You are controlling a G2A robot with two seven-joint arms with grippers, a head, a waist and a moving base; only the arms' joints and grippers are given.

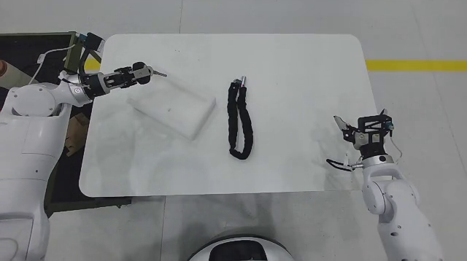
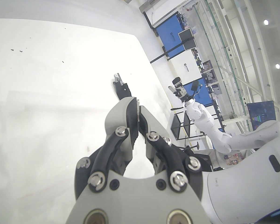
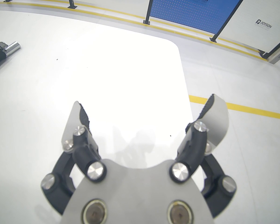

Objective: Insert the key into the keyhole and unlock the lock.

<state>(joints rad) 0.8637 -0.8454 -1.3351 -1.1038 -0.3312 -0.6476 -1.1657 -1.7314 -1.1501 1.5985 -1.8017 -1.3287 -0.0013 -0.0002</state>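
left gripper pinched the key, tip toward 3 o'clock. lock lay along 12–6, metal end at 12. right gripper gaped empty near the worktop's 3 o'clock edge.

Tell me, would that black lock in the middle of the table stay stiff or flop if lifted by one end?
Probably floppy: the black lock lies in a bent, wavy loop like a sleeved chain, so it should sag. It may be heavy for its size, given its metal end. Pushed, it would likely drag and fold rather than roll.
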